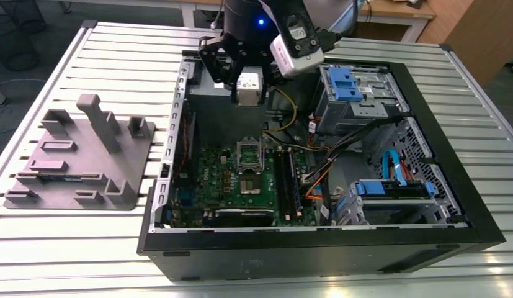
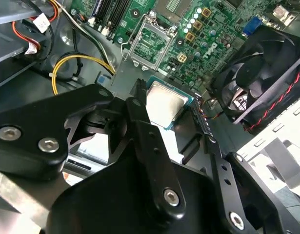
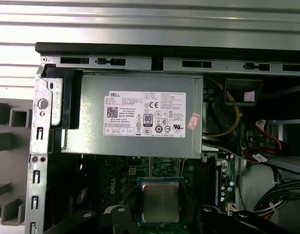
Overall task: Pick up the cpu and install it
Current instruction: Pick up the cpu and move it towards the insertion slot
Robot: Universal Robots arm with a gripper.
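The cpu [image 2: 165, 103] [image 3: 160, 201], a small flat square chip with a silvery-grey top and pale rim, hangs in my gripper [image 2: 168, 116] [image 3: 162, 217], which is shut on its edges. A black finger [image 2: 140, 126] sits on each side of it. In the exterior view my gripper [image 1: 248, 93] hovers with the cpu over the grey power supply box [image 1: 211, 102], at the far end of the open computer case. The green motherboard [image 1: 214, 180] lies lower and nearer, with its shiny metal socket frame [image 1: 249, 151] [image 2: 153, 41] standing open.
The power supply [image 3: 91, 117] with its white label fills the case's far end. A black fan [image 2: 262, 73] sits beside the board. Blue-handled drive cages [image 1: 352, 84] and cable bundles [image 1: 322, 161] occupy the exterior view's right. A grey fixture [image 1: 82, 155] stands on the slatted table [image 1: 115, 56].
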